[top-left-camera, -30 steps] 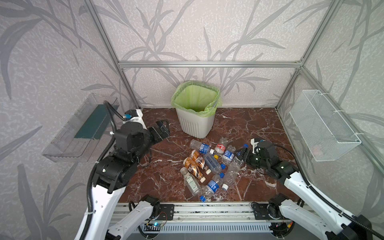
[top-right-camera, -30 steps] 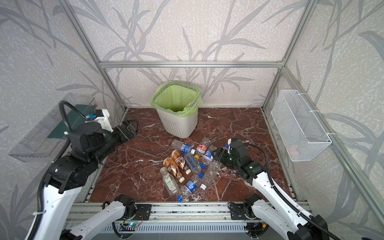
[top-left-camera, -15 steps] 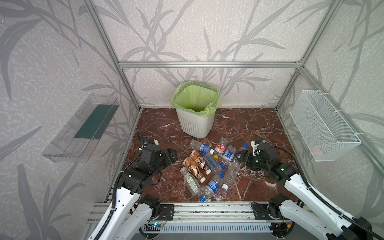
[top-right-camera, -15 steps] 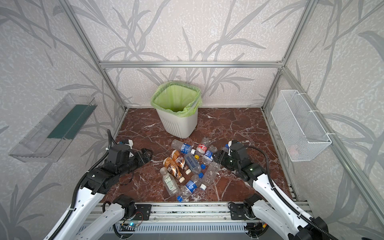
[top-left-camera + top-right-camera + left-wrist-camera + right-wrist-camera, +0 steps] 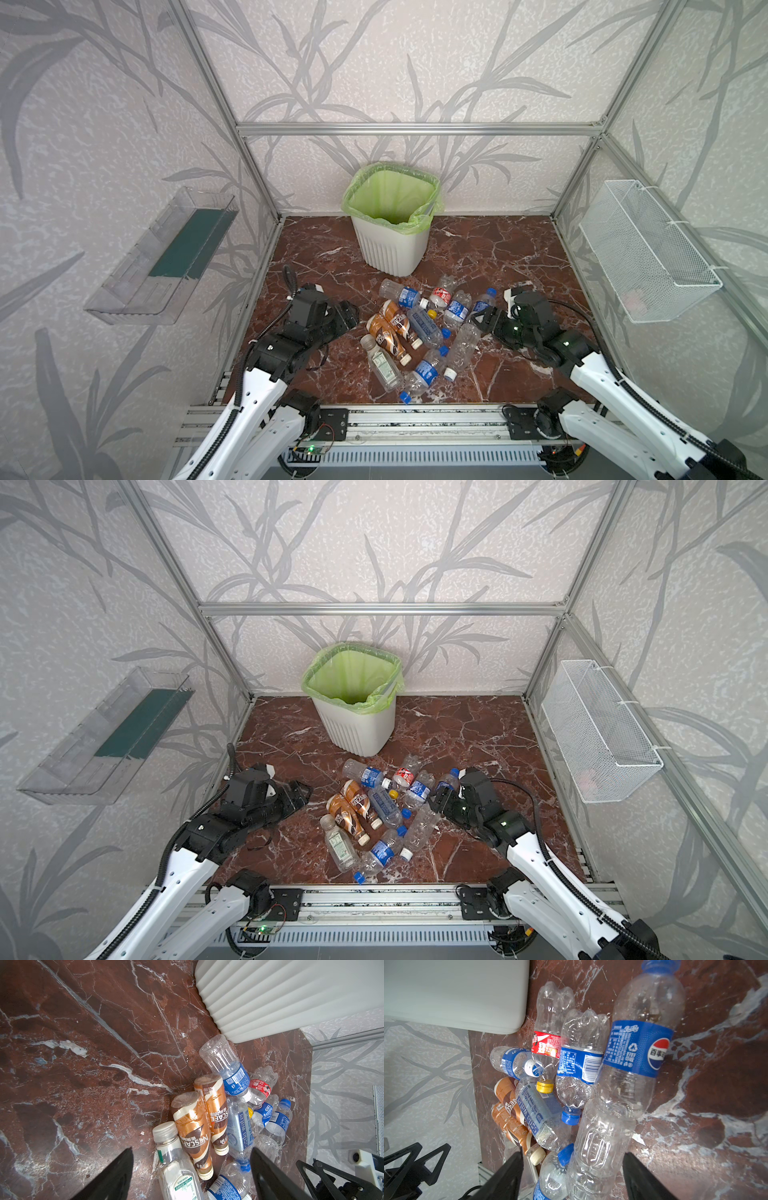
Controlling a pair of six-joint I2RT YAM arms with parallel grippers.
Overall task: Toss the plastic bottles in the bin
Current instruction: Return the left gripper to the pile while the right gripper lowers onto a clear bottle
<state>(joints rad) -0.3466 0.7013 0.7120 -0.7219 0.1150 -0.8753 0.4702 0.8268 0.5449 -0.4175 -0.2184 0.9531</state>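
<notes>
Several plastic bottles (image 5: 415,328) (image 5: 376,808) lie in a pile on the marble floor in front of the bin (image 5: 390,249) (image 5: 357,729), a white ribbed basket with a green liner. Two brown-gold bottles (image 5: 193,1126) lie side by side, with a red-labelled one (image 5: 546,1045) behind them. My left gripper (image 5: 349,316) (image 5: 191,1150) hangs open and empty, low, just left of the pile. My right gripper (image 5: 477,321) (image 5: 573,1153) is open at the pile's right edge. Its fingers straddle a clear unlabelled bottle (image 5: 598,1147) with gaps on both sides, beside a blue-labelled Pepsi bottle (image 5: 637,1047).
A clear plastic tray (image 5: 166,257) hangs on the left wall and a white wire-mesh basket (image 5: 644,249) on the right wall. An aluminium rail (image 5: 415,419) runs along the front edge. Bare marble floor (image 5: 498,249) lies right of the bin.
My left arm has dropped from high by the left wall to beside the pile, its jaws narrowing a little. My right gripper has barely shifted.
</notes>
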